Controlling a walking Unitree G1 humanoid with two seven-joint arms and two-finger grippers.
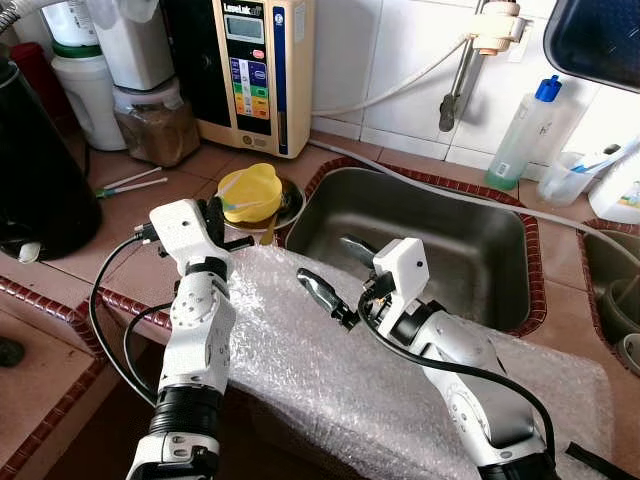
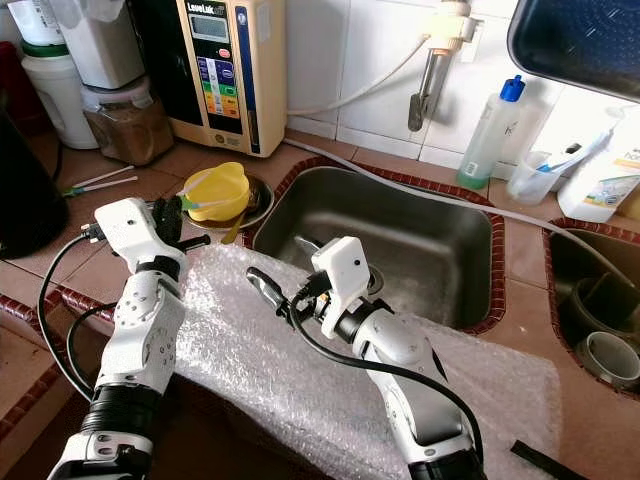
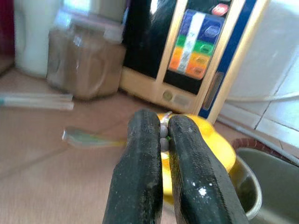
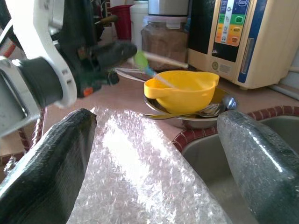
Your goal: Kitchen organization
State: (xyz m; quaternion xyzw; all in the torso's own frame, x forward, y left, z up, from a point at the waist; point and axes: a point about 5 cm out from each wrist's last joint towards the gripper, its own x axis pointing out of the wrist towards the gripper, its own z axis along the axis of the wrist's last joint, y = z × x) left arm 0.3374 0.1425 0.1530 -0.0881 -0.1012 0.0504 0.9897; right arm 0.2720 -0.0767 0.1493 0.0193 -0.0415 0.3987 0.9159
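Note:
A yellow cup [image 1: 250,192] sits in a small metal bowl [image 1: 290,208] on the tiled counter, left of the sink [image 1: 430,250]. My left gripper [image 1: 218,208] is beside the cup, shut on a thin green-tipped stick [image 4: 140,58] whose other end reaches into the cup; in the left wrist view its fingers [image 3: 140,158] are pressed together. A spoon [image 4: 212,109] lies in the bowl. My right gripper [image 2: 282,262] hangs open with nothing in it above a sheet of bubble wrap [image 1: 320,370], at the sink's front left corner.
A water machine [image 1: 255,70], a brown-filled jar [image 1: 155,125] and white containers stand at the back. A black appliance [image 1: 35,170] is at far left. Thin sticks [image 1: 130,183] lie on the counter. A hose [image 1: 470,195] runs along the sink's back edge; a bottle [image 1: 522,135] stands behind it.

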